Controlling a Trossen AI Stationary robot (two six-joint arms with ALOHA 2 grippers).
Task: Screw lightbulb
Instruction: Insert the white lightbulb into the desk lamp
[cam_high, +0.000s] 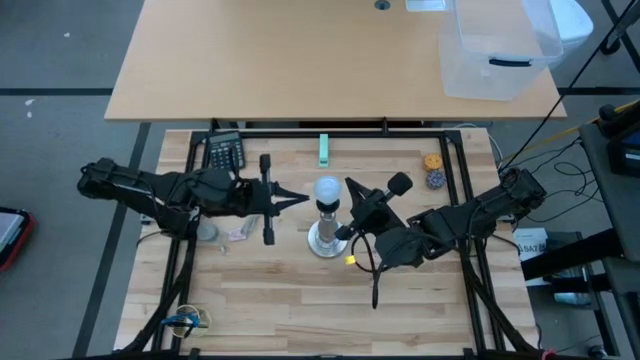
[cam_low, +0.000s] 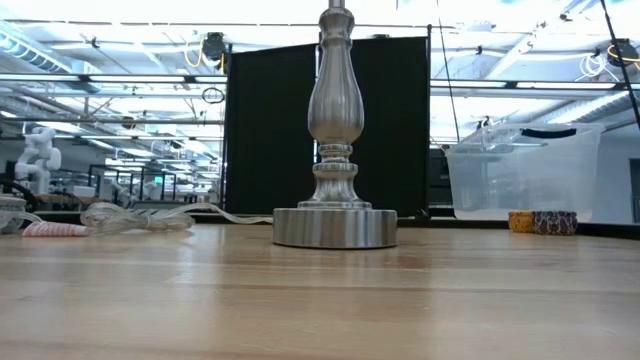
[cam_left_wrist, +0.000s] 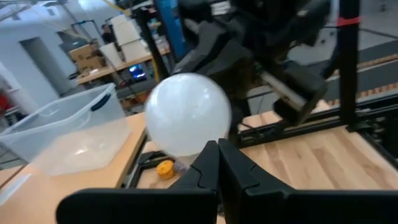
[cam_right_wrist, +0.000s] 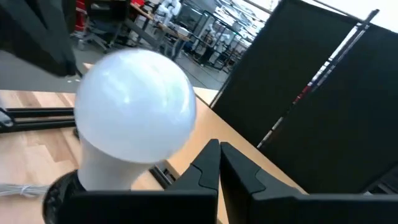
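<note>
The white frosted lightbulb (cam_high: 326, 190) stands upright with its neck in the black socket (cam_right_wrist: 62, 193) on top of the silver lamp stand (cam_low: 335, 130), at the table's middle. My left gripper (cam_high: 303, 198) is shut and level, with its tips just left of the bulb's globe (cam_left_wrist: 186, 121). My right gripper (cam_high: 348, 184) is also shut. It points toward the far left, and its tips (cam_right_wrist: 217, 149) stand close beside the globe's right side with a gap showing between them. The low view shows the stand. My left gripper's shut fingertips (cam_left_wrist: 214, 152) reach the lower front of the bulb's globe, level, from the table's left. I cannot tell whether they touch it.
A black calculator (cam_high: 224, 152) and a green piece (cam_high: 324, 150) lie near the far edge, with two round tokens (cam_high: 433, 170) at the far right. A clear cord bundle (cam_high: 225, 232) lies under the left arm. A clear plastic bin (cam_high: 495, 55) stands on the desk behind.
</note>
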